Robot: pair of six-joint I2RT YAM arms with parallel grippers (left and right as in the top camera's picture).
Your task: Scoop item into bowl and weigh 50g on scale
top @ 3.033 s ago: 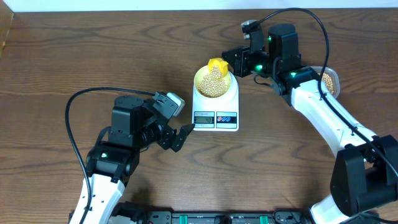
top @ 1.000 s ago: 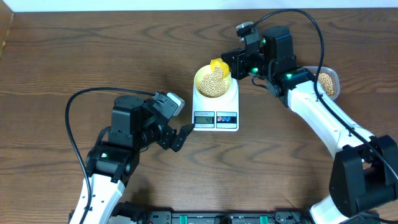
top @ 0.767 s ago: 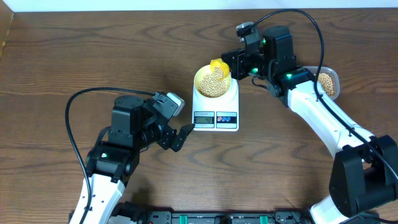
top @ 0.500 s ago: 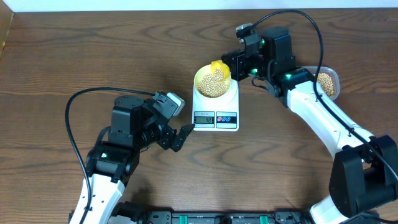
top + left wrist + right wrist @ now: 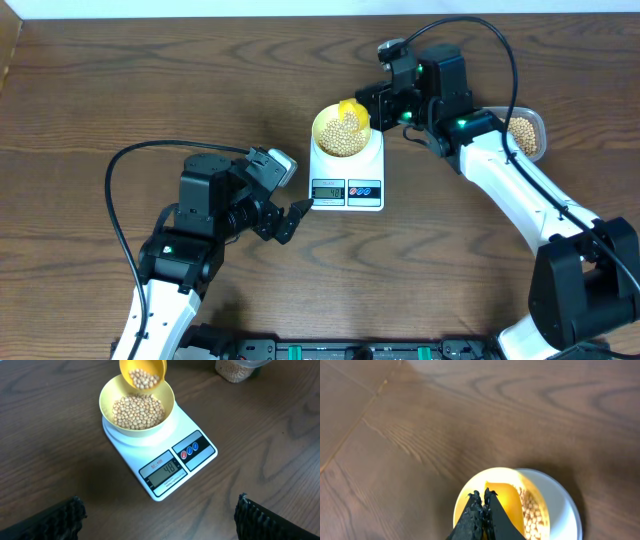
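While the right gripper [image 5: 481, 497] clamps the scoop [image 5: 142, 372] over the bowl [image 5: 103, 396], a hasty pour could overshoot the scale [image 5: 187, 422]. The left gripper [image 5: 291, 222] gapes empty.

Your left arm [image 5: 165, 290] and right arm [image 5: 515, 190] each had white link shells, black joint housings and a small green light [image 5: 467, 123]. A thin black cable [image 5: 112, 200] looped from each, and the fingers [image 5: 60, 519] of your left gripper [image 5: 159, 519] were black with ribbed edges.
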